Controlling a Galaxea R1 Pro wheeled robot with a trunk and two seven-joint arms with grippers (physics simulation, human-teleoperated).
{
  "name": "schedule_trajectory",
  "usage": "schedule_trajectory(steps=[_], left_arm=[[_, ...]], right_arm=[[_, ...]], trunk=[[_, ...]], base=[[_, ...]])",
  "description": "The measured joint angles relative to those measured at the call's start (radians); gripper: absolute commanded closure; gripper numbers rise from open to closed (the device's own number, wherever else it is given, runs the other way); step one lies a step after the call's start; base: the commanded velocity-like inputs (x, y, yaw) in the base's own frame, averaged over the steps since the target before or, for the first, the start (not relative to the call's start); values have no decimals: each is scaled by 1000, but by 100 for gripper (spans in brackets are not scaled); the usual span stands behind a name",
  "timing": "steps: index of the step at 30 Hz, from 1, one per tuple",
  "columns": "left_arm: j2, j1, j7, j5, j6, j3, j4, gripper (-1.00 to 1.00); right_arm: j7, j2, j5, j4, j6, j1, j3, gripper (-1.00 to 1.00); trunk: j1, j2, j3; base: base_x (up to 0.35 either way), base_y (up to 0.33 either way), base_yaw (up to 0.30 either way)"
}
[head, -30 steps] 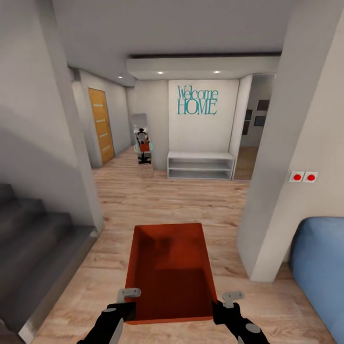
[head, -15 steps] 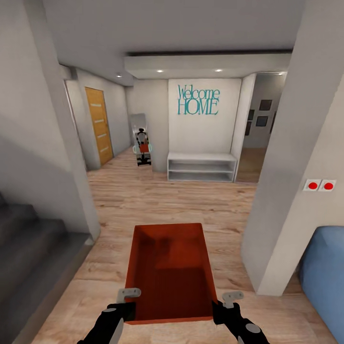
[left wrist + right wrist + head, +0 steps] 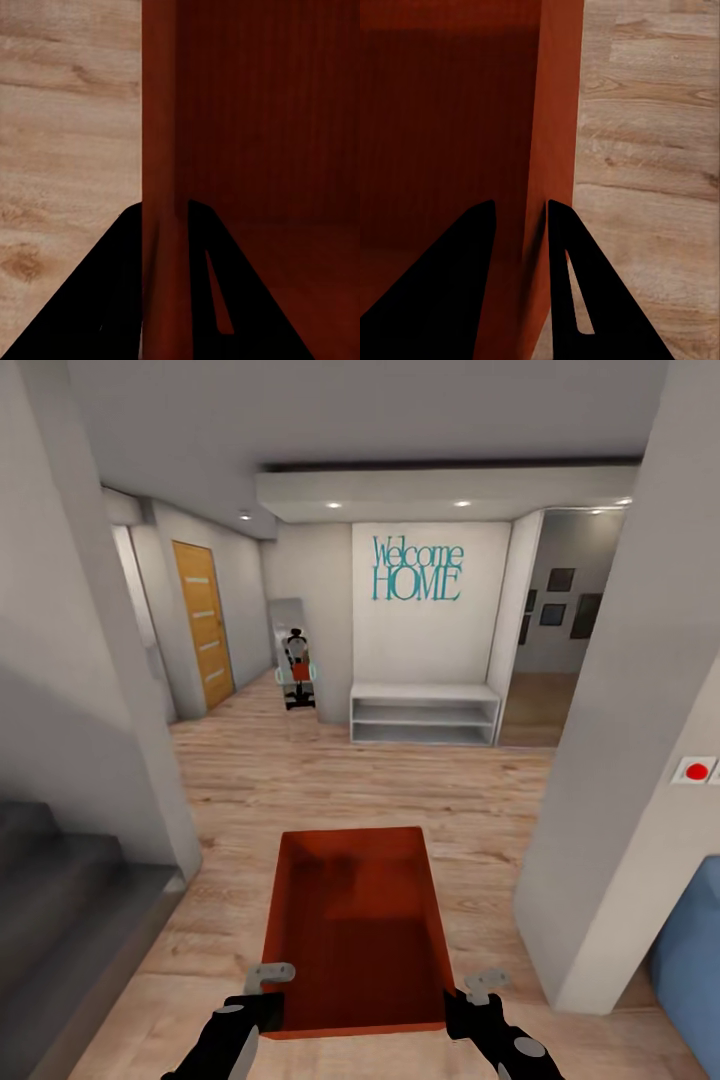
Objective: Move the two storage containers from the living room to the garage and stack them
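Observation:
An orange-red open-top storage container [image 3: 355,925] hangs in front of me above the light wood plank floor [image 3: 330,780], held from both sides. My left gripper [image 3: 272,985] is shut on its left wall [image 3: 159,150], one finger inside and one outside. On the opposite wall [image 3: 556,127] my right gripper [image 3: 462,992] is shut the same way. The bin looks empty inside. The second container, the garage and its concrete floor are out of view.
A hallway lies ahead with a white bench shelf [image 3: 424,712] under a "Welcome HOME" sign [image 3: 417,568], a mirror [image 3: 295,655] and a wooden door [image 3: 203,622]. Grey stairs [image 3: 60,900] rise at the left. A white wall corner [image 3: 610,780] and blue sofa [image 3: 695,950] stand at the right.
The whole view has shifted as I roll forward: side walls, stairs and sofa slide outward and the hallway opens up. The container stays in the same grip between both grippers.

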Motion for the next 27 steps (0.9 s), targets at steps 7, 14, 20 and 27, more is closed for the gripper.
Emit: schedule_trajectory(steps=[7, 14, 20, 27], left_arm=[[0, 0, 0, 0, 0, 0, 0, 100], [0, 0, 0, 0, 0, 0, 0, 100], [0, 0, 0, 0, 0, 0, 0, 100], [0, 0, 0, 0, 0, 0, 0, 100]], right_arm=[[0, 0, 0, 0, 0, 0, 0, 100], [0, 0, 0, 0, 0, 0, 0, 100], [0, 0, 0, 0, 0, 0, 0, 100], [0, 0, 0, 0, 0, 0, 0, 100]], trunk=[[0, 0, 0], [0, 0, 0], [0, 0, 0], [0, 0, 0]], base=[[324, 0, 1], [324, 0, 215], [324, 0, 281], [324, 0, 266]])
